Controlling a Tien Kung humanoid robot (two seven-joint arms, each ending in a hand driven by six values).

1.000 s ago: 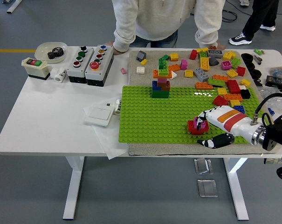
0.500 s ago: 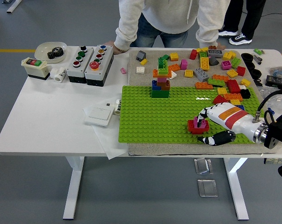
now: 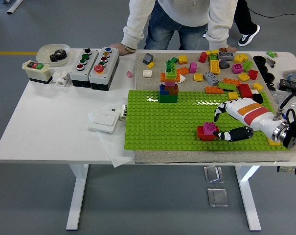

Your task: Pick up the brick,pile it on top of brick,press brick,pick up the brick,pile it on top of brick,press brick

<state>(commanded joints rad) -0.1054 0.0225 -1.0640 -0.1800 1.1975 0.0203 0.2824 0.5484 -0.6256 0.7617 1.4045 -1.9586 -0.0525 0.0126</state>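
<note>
- Right hand (image 3: 234,121) sits over the right part of the green baseplate (image 3: 152,122), fingers spread and relaxed, holding nothing; thumb low near the plate, other fingers arched above.
- Task stack: pink brick (image 3: 210,127) sits on top of the red brick (image 3: 206,133), on the baseplate just left of the hand. Whether the thumb tip touches the red brick cannot be told.
- Left hand not in view.
- Judged step: the pink brick is piled, so a press or a reach for another brick comes next; seating of the studs cannot be told.
- To press well: the hand should come straight down on the pink brick's top, flat fingers, no sideways push, so the stack does not slide or tilt.
- The thumb should stay clear of the red brick's side so it does not lever the stack off the plate.
- Loose bricks (image 3: 226,73) lie on the grey mat behind the plate, for the second pick.
- Tall mixed tower (image 3: 169,84) stands at the plate's far edge, well apart from the hand.
- A person stands at the far side, hand (image 3: 117,46) resting on the table edge, not handling bricks.
</note>
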